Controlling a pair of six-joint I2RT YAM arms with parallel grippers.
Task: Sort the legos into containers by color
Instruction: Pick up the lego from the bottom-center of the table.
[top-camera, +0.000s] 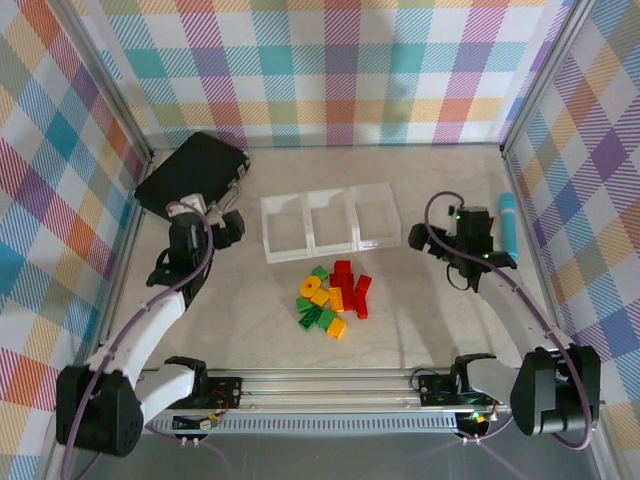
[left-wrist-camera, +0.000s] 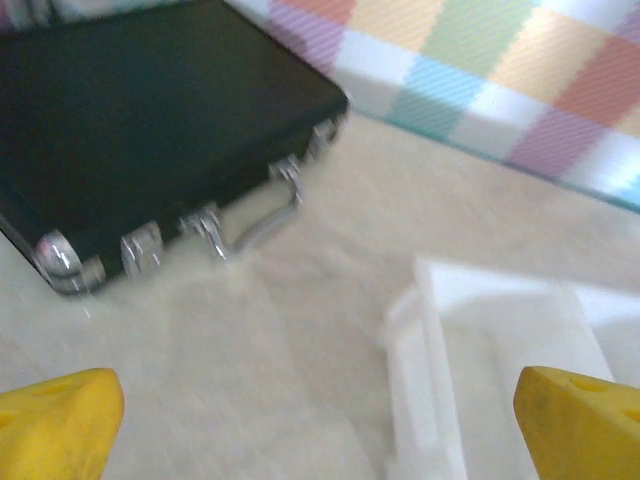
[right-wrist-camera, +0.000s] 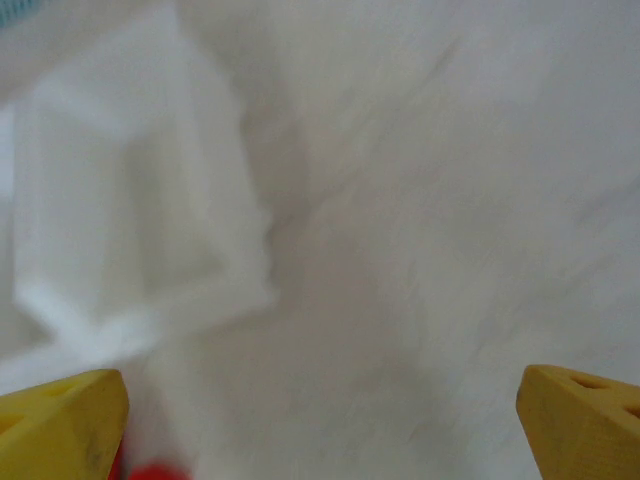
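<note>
Red, yellow and green legos (top-camera: 335, 295) lie in a loose pile on the table's middle, just in front of the containers (top-camera: 328, 222), a row of three clear, whitish bins that hold nothing. My left gripper (top-camera: 228, 230) hovers left of the tray, open, its yellow fingertips (left-wrist-camera: 60, 425) wide apart over bare table, and the tray's left bin (left-wrist-camera: 500, 340) is just ahead on the right. My right gripper (top-camera: 440, 247) is open to the right of the tray. Its fingertips (right-wrist-camera: 585, 420) are spread, with a bin corner (right-wrist-camera: 130, 200) and one red lego (right-wrist-camera: 155, 470) at lower left.
A black hard case (top-camera: 192, 172) with metal latches (left-wrist-camera: 205, 225) lies at the back left, close to the left arm. A teal cylinder (top-camera: 508, 222) rests by the right wall. Plaid walls enclose the table on three sides.
</note>
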